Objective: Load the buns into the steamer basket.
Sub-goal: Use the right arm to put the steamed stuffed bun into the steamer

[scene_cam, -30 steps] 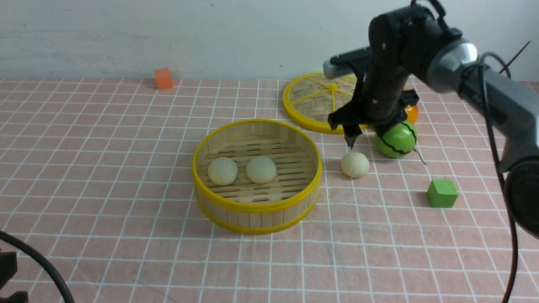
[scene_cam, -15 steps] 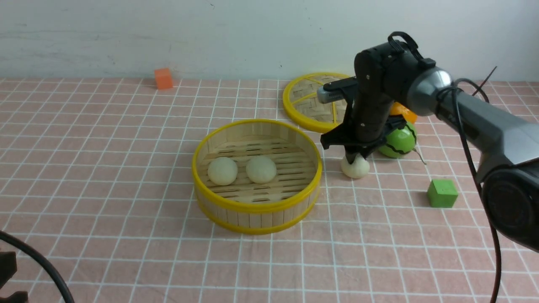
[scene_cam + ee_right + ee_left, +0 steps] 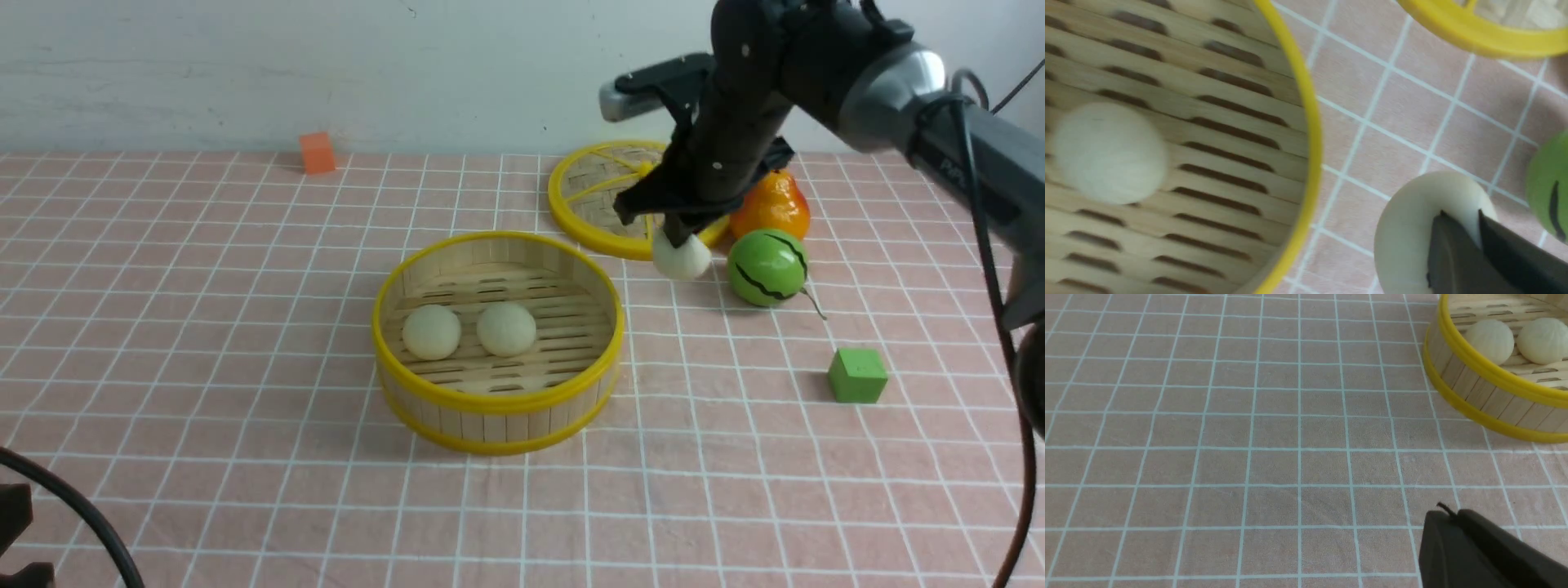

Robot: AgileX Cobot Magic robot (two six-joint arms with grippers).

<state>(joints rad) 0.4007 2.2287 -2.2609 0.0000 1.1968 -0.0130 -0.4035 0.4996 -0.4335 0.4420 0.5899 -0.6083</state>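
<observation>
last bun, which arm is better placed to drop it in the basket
Right. The right fingers are shut on the last bun, held in the air just right of the basket. The left fingers are shut on nothing, well above bare cloth on the basket's other side.

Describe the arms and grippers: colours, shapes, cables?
Right arm: dark grey link, rounded silver joint, black wrist housing with small white dots, and a black cable hanging along it. Right gripper: matte black, tapered fingers. Left gripper: matte black and tapered too. Only a second black cable and a bit of the black left arm show on that side in the front view.
</observation>
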